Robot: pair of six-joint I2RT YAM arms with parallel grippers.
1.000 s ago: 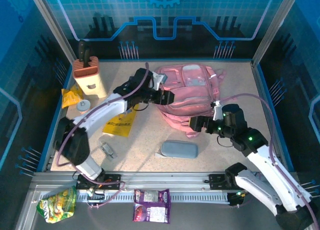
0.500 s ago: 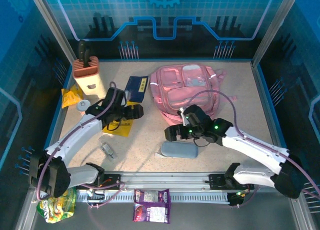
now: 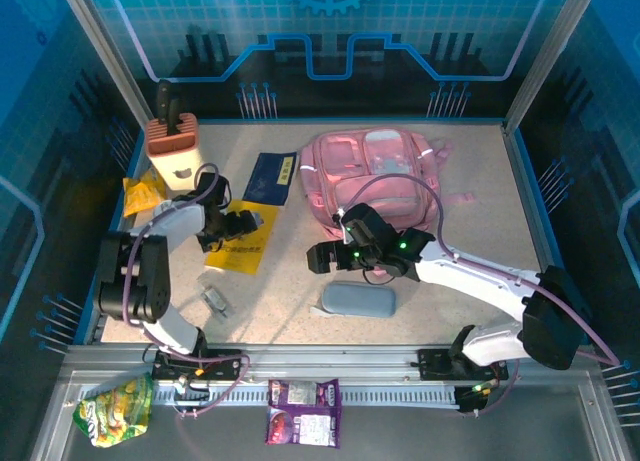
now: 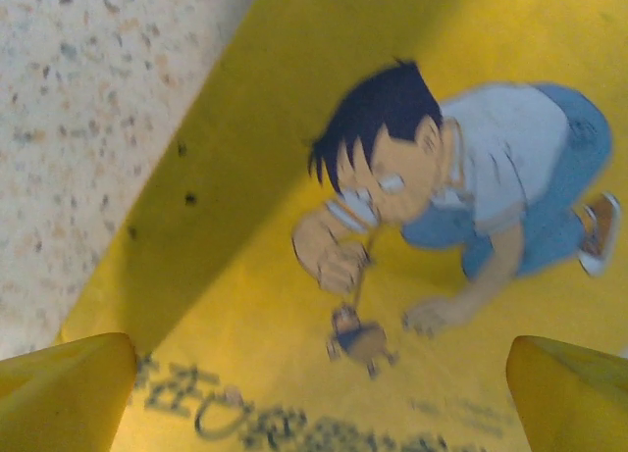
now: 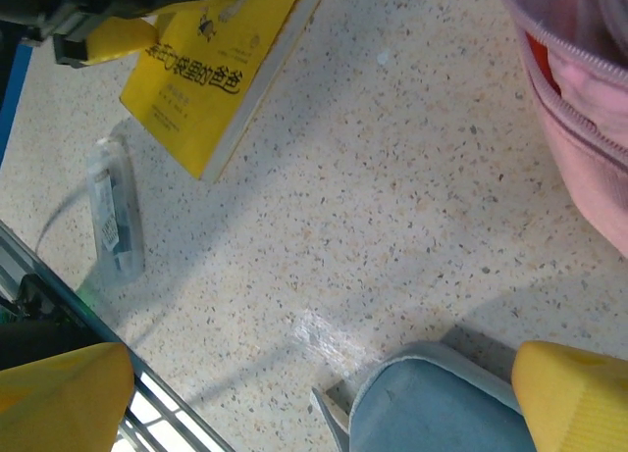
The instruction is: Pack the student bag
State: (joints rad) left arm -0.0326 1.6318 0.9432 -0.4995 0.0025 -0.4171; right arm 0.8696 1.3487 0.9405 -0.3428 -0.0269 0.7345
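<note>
Speckled table (image 3: 300, 196), inspected: your student bag (image 3: 375, 176) lies against the far edge, right of centre; your left gripper (image 3: 238, 224) hovers over a yellow book (image 4: 294, 128) toward the left edge, jaws spread wide, holding nothing; your right gripper (image 3: 316, 260) hangs mid-table, near a grey pencil case (image 3: 358, 299), jaws likewise wide and empty.

Speckled beige tbl top (image 3: 270, 301), blue grid-print back panel (image 3: 330, 31), alu frame posts (image 3: 95, 46).
</note>
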